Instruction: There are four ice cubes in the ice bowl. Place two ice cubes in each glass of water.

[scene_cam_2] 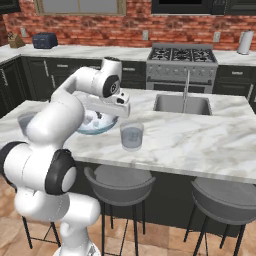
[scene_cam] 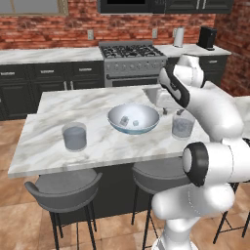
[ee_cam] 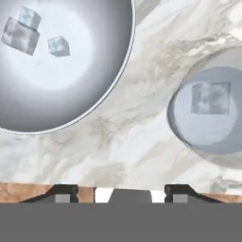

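Your gripper (ee_cam: 121, 194) hangs over the veined marble counter (ee_cam: 142, 127) with its dark tips spread apart and nothing between them. You have the ice bowl (ee_cam: 94, 101), round, glossy and pale blue-grey, sitting between the two tumblers. Three translucent ice cubes (ee_cam: 58, 46) lie in its basin. One square cube (ee_cam: 210, 98) sits in the right-hand glass of water (ee_cam: 208, 111), a clear straight-sided tumbler. The left-hand glass (scene_cam: 74, 136) stands well apart from the bowl.
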